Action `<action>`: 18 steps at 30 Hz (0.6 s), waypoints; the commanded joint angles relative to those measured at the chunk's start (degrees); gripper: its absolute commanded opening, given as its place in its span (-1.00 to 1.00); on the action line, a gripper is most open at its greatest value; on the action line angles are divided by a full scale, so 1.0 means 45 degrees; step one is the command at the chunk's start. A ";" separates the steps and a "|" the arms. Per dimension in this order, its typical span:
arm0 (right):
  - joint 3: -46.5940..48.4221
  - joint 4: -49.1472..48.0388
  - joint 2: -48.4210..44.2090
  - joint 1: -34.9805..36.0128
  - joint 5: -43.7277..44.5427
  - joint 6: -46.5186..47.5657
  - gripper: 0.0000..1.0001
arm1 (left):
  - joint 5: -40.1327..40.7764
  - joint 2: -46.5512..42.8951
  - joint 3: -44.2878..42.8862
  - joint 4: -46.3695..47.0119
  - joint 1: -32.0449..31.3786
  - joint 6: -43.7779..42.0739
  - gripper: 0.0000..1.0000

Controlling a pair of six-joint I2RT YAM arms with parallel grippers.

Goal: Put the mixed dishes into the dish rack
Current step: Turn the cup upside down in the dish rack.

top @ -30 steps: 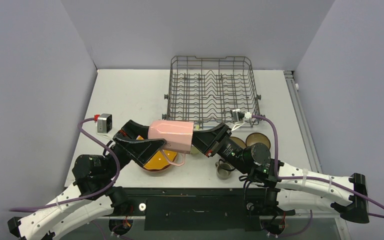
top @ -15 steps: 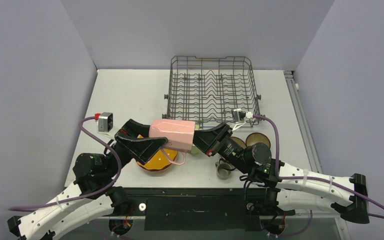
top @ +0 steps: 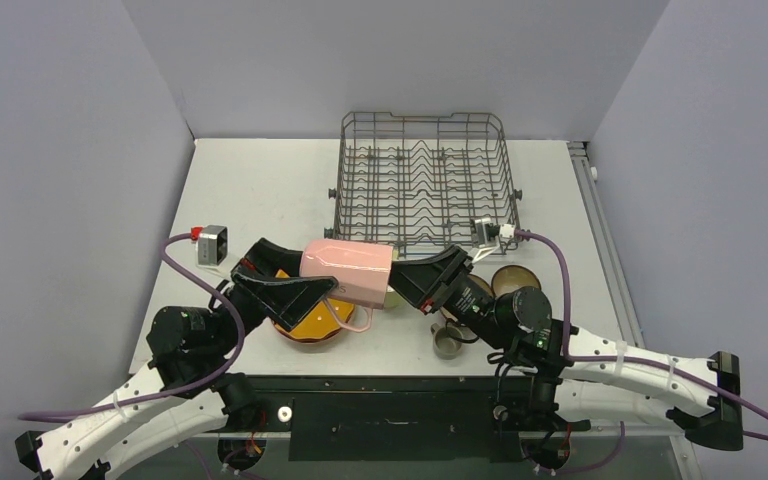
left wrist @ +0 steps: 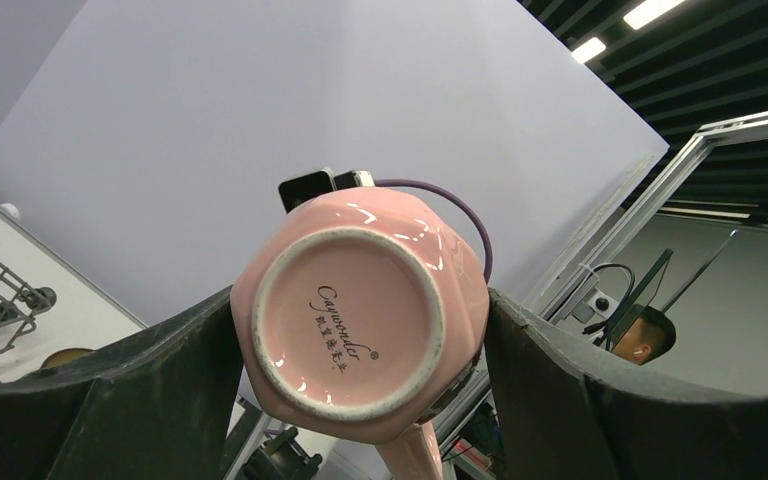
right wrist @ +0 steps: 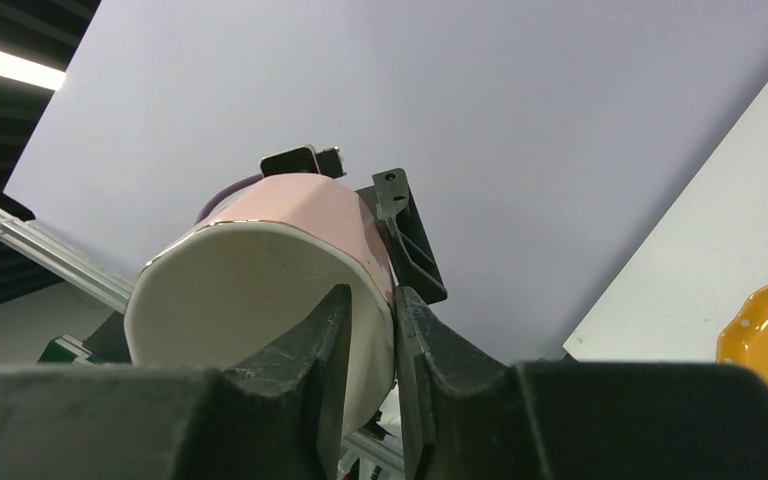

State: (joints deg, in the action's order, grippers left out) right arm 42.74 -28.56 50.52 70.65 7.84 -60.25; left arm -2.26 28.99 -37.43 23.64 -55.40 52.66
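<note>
Mid-frame in the top view, the pink mug point(top: 345, 272) is held on its side above the tabletop point(top: 260, 190), clamped across its body by the left tool point(left wrist: 360, 340). Its rim is straddled by the right tool point(right wrist: 370, 320); whether it is pressed cannot be told. The rack's point(top: 420, 246) near edge lies just beyond.

Pale lavender walls point(top: 390, 50) box in a white table point(top: 260, 180) — dark ceiling w/ strip lights point(left wrist: 650, 12).
</note>
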 commanded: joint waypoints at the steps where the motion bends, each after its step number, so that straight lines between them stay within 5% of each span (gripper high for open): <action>1: 0.0033 -0.0272 -0.0547 0.0120 0.0322 0.0182 -0.59 | 0.0133 -0.0134 -0.0425 0.1859 -0.0014 -0.0215 -1.00; 18: -0.0462 0.1773 -0.2156 0.0110 0.1139 0.0527 -0.29 | 0.0737 0.0255 -0.0636 0.1762 -0.0014 -0.0771 -1.00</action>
State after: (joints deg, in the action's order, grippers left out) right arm 41.28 -22.33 42.83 70.65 10.85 -59.27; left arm -1.43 30.22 -37.41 24.23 -55.40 50.33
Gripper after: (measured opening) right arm 0.352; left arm 0.756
